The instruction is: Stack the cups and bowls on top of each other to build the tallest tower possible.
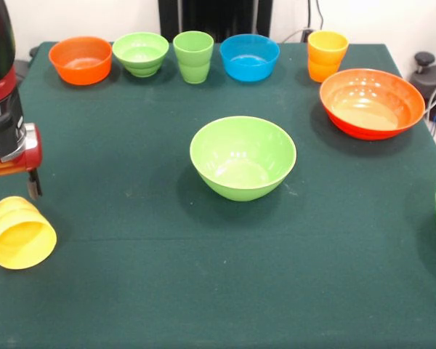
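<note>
1. Yellow cup (22,234) lay on its side at the table's (131,291) near left edge, mouth toward the near edge; glossy, light and apt to roll, it would best be pinched across the stepped waist.
2. Gripper (11,189) hung just above it, fingers apart, clamped on nothing.
3. Large light green bowl (243,156) sat upright mid-table; stiff, slick, a likely base.
4. Large orange-red bowl (371,102) stood toward the far right corner.
5. Light green cup (193,56) and orange-yellow cup (327,54) stood along the far edge.
</note>
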`<act>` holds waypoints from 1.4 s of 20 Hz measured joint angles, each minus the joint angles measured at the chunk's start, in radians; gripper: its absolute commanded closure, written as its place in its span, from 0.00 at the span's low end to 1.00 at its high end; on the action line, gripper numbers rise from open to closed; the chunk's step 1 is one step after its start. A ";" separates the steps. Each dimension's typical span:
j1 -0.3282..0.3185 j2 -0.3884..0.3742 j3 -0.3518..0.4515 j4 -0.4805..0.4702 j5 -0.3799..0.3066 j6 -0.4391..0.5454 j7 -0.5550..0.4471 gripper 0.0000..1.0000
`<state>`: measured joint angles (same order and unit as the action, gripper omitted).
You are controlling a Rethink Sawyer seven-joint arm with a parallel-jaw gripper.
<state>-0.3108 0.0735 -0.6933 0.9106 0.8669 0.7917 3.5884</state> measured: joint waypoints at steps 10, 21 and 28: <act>-0.022 -0.006 0.040 0.012 -0.053 -0.024 0.000 0.00; -0.056 -0.003 0.053 0.009 -0.063 -0.024 0.000 0.00; -0.076 0.014 0.050 -0.037 -0.063 -0.021 0.000 0.00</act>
<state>-0.3870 0.0880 -0.6432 0.8733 0.8037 0.7703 3.5884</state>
